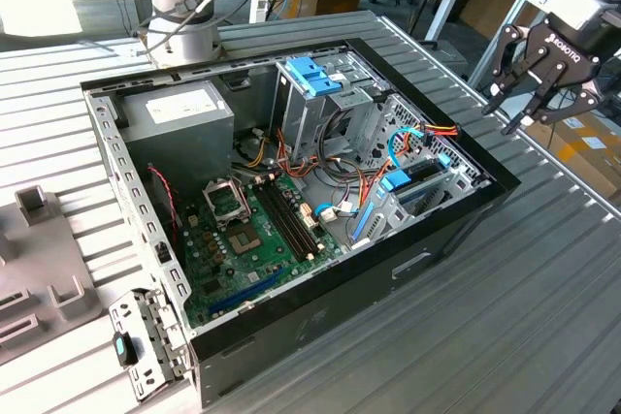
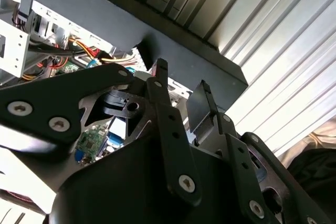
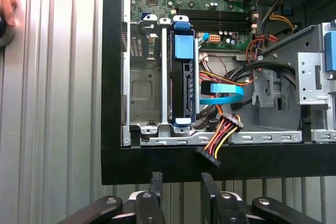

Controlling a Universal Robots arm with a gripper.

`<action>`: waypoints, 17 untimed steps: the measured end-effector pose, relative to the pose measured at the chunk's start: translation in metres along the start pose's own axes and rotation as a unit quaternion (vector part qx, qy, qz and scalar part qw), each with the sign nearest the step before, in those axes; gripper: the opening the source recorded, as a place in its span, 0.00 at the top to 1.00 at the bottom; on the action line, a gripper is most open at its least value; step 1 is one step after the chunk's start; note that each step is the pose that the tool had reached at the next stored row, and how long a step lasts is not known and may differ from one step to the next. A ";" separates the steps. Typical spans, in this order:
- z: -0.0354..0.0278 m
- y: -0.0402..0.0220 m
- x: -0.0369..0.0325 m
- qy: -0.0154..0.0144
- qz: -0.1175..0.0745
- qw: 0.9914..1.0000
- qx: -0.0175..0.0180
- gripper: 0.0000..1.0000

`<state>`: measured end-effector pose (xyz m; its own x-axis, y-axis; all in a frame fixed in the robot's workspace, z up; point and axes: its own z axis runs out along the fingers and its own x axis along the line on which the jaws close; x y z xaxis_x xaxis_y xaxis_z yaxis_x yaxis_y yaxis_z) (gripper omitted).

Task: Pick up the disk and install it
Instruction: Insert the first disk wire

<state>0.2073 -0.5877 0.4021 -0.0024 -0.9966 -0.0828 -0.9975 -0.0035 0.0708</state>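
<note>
Hovering outside black case wall (image 3: 157, 163), jaws (image 1: 532, 94) spread, empty; disk (image 3: 183, 85) seated in bay; orange-yellow cables (image 3: 223, 129) beside it.

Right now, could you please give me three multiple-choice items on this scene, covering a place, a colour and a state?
1. Relative to the computer case, where is the gripper? A inside it; B outside it, toward the exterior view's right; C resting on its rim.
2. What colour is the flat cable beside the drive bay? A blue; B green; C white.
3. The gripper is: A shut; B clamped on a screwdriver; C open, empty.
Answers: 1 B, it hangs clear of the case's wall; 2 A, plainly blue; 3 C, fingers apart, nothing between.
</note>
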 end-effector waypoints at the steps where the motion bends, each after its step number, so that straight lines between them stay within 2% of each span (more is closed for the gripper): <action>1: 0.0004 0.0019 0.0000 0.000 0.000 1.000 0.000 0.58; 3: 0.0017 0.0067 -0.0021 0.000 0.000 1.000 0.000 0.58; 9: 0.0048 0.0099 -0.0114 0.000 0.000 1.000 0.000 0.58; 17: 0.0091 0.0123 -0.0120 0.000 -0.003 1.000 0.000 0.58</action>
<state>0.1944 -0.5750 0.3949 0.0042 -0.9966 -0.0828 -0.9975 -0.0100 0.0706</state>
